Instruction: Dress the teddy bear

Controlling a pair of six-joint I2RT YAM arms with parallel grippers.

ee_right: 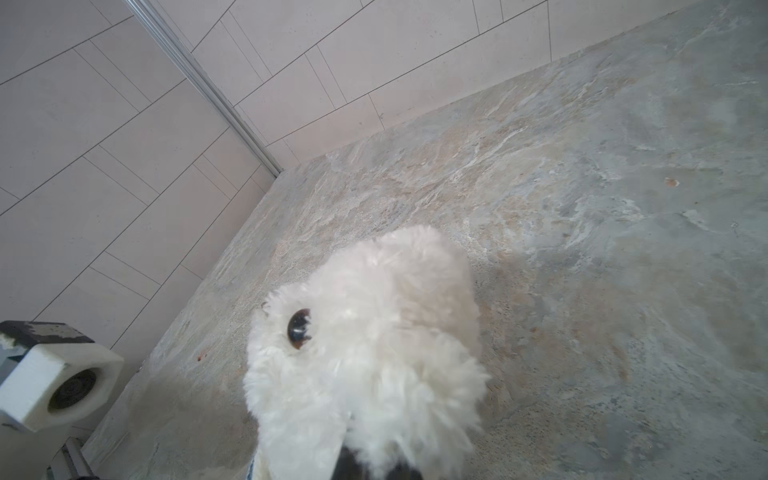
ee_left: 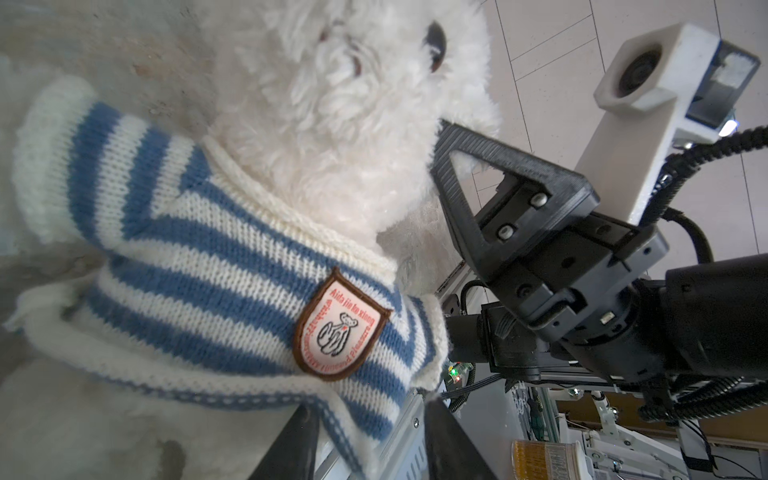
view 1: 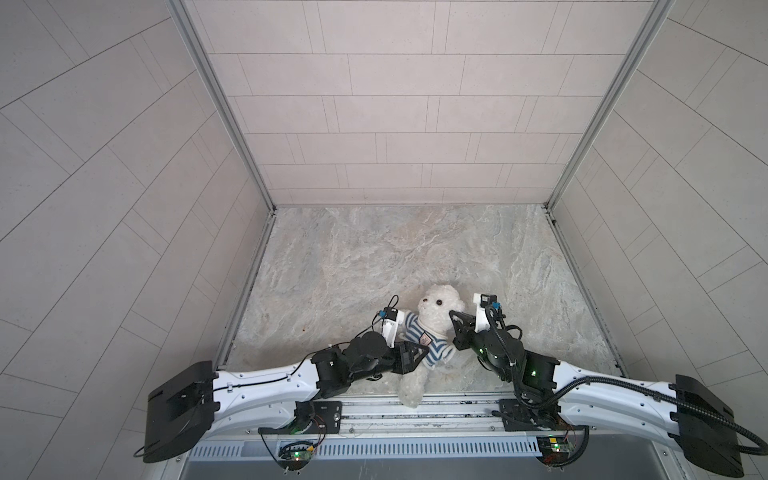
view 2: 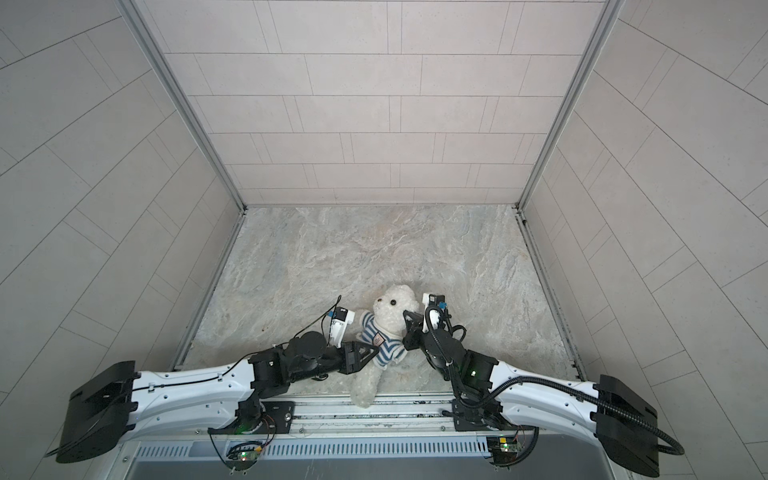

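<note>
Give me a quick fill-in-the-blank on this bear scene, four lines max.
1. The teddy bear has ____ fur.
2. Its shirt has white and ____ stripes.
3. The shirt's badge has a ____ border.
4. The right claw meets the bear at its ____.
Missing words: white; blue; brown; head.

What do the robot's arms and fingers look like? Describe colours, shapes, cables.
Left arm and right arm: white shells, black joints, black base housings. Fingers: black ribbed hollow triangles. Each wrist carries a white blocky camera mount. A thick corrugated black hose runs along the right arm, a thin black cable along the left.
</note>
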